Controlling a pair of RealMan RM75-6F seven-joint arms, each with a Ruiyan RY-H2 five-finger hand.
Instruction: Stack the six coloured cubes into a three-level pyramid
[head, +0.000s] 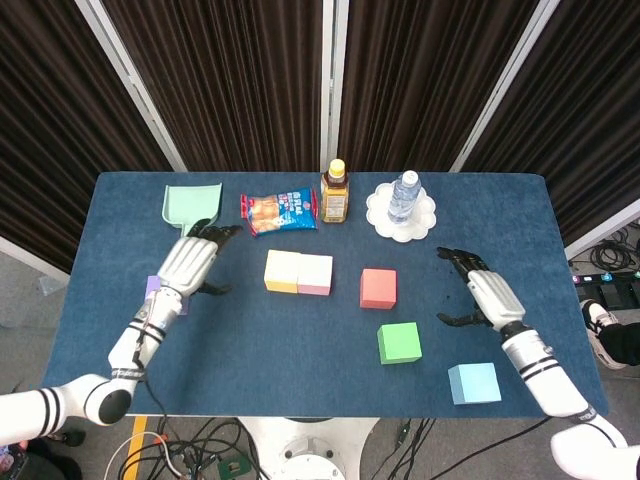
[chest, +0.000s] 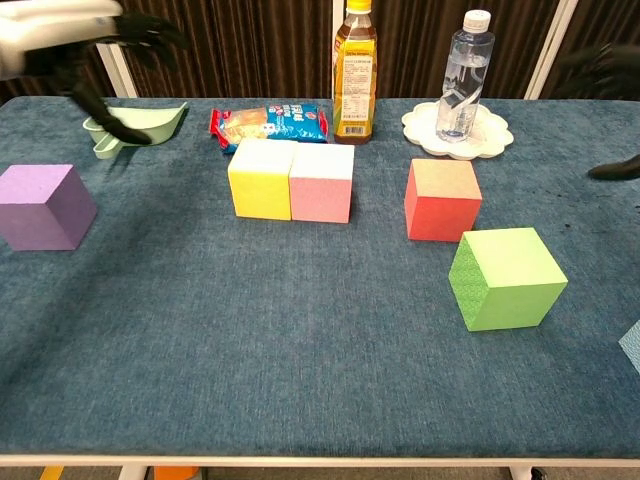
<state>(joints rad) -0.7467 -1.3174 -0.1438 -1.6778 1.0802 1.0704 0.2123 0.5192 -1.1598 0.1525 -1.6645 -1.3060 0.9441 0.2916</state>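
A yellow cube (head: 281, 271) (chest: 260, 179) and a pink cube (head: 315, 275) (chest: 321, 184) stand side by side, touching, mid-table. A red cube (head: 378, 288) (chest: 442, 200) sits to their right, with a green cube (head: 399, 342) (chest: 506, 278) nearer the front. A light blue cube (head: 473, 383) lies at the front right. The purple cube (head: 152, 290) (chest: 43, 206) is at the left, partly hidden under my left arm in the head view. My left hand (head: 190, 262) (chest: 75, 25) hovers open above it, raised and empty. Right of the red cube, my right hand (head: 477, 296) hangs open with fingers spread.
A mint dustpan (head: 192, 208) (chest: 138, 125), a snack bag (head: 279, 210) (chest: 268, 123), an amber bottle (head: 335, 192) (chest: 357, 70) and a water bottle (head: 403, 197) (chest: 463, 76) on a white plate (head: 424, 221) line the back of the blue table (head: 300, 340).
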